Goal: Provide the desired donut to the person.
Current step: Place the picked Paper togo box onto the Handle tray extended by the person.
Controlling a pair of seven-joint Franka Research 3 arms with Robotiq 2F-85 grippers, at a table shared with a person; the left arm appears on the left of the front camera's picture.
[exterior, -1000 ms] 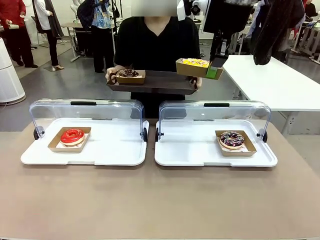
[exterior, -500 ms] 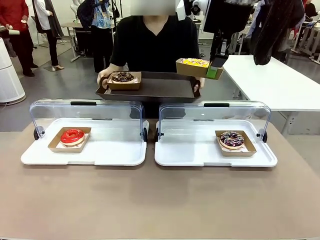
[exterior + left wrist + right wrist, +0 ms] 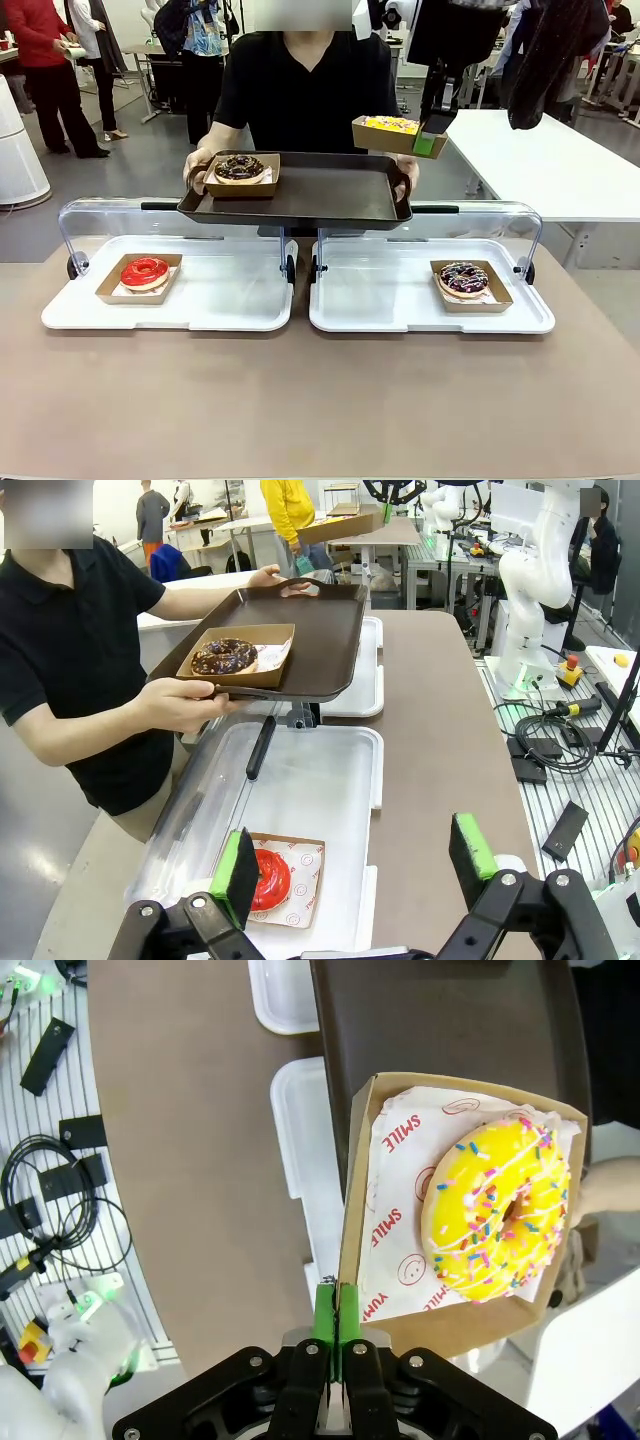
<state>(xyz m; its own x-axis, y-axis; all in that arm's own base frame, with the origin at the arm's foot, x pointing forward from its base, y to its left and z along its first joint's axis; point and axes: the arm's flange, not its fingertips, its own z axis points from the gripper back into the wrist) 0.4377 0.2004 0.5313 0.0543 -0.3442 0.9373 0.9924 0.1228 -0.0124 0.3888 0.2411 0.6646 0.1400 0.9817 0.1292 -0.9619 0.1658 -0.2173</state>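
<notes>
A yellow donut (image 3: 497, 1208) with multicoloured sprinkles sits on white paper printed in red. Beneath it, the tray (image 3: 320, 190) is dark brown.

You have four donuts: red (image 3: 145, 271), yellow sprinkled (image 3: 389, 125), two chocolate (image 3: 239, 167) (image 3: 464, 278). Four cardboard boats (image 3: 112, 288). Two white lidded cases (image 3: 230, 300). One brown tray (image 3: 320, 190). One person (image 3: 305, 85).

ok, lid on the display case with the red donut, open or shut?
Open. The clear lid stands swung up behind the white base, leaving the red donut in its cardboard tray uncovered; the left wrist view shows it uncovered too.
</notes>
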